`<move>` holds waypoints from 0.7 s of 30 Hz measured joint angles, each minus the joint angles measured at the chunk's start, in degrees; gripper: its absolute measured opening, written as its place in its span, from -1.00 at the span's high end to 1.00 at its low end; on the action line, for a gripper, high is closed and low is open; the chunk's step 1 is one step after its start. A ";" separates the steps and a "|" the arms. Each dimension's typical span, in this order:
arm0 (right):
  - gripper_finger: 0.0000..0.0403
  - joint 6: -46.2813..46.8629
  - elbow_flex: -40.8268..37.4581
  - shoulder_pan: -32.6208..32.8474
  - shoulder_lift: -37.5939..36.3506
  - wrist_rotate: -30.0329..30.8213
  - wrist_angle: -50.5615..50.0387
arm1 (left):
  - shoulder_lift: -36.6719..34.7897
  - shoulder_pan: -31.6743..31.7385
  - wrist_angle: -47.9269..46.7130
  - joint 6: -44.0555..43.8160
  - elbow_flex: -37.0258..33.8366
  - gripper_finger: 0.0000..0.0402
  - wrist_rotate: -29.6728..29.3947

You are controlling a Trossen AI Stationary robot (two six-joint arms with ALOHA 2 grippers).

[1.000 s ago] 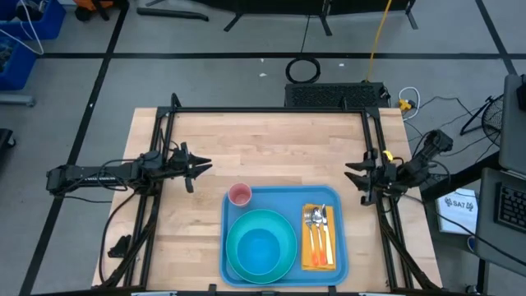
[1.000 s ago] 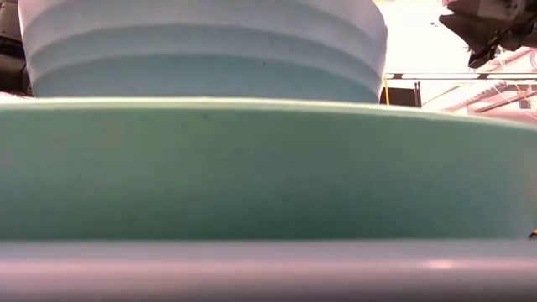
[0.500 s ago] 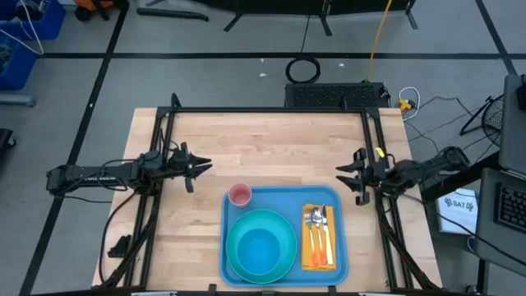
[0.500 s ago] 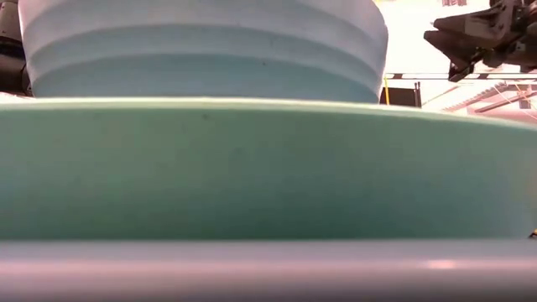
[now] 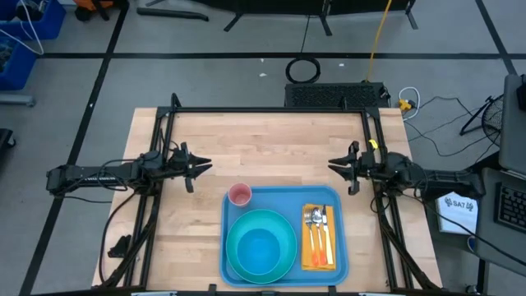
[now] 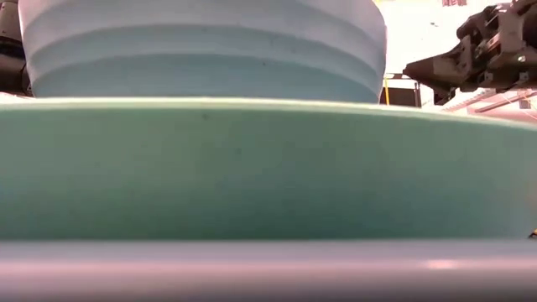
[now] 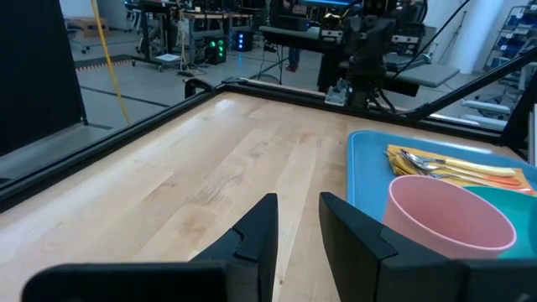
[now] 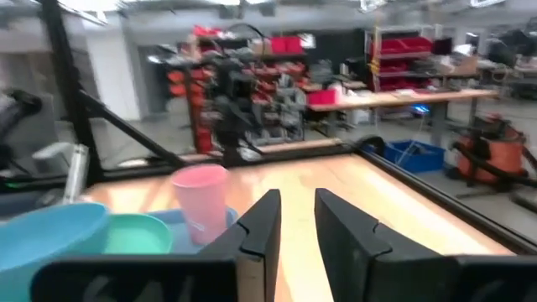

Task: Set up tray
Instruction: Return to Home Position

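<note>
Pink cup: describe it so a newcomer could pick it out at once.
On the wooden table, find the large light-blue tray. The pink cup stands upright in its left corner toward the table's middle, beside the teal plate. It is the only pink item, smaller than the plate and blue bowl.

The wooden table top [image 5: 263, 144] fills the centre of the overhead frame: pale butcher-block with visible grain and a soft satin sheen. At lower centre, the tray [image 5: 283, 195] is smooth light-blue plastic, faintly glossy. The teal plate [image 5: 275, 220], blue bowl [image 5: 260, 249] and pink cup [image 5: 239, 195] look like smooth matt plastic. The yellow napkin [image 5: 306, 261] could be cloth or paper. The table frame [image 5: 271, 110] is black metal. The left gripper [image 7: 298, 205] has matt black fingers [image 7: 252, 242].
</note>
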 joint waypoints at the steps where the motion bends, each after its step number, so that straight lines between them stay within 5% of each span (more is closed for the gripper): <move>1: 0.68 -0.11 0.00 -0.39 0.30 0.50 -0.55 | 0.00 0.02 -0.02 0.00 0.00 0.54 0.01; 16: 0.81 -1.44 -0.04 -1.42 1.58 0.60 -1.51 | 0.00 0.00 0.00 0.00 0.00 0.54 0.01; 21: 0.80 4.59 -0.04 -1.41 1.60 0.60 -1.51 | 0.02 0.02 0.00 0.00 0.00 0.54 0.01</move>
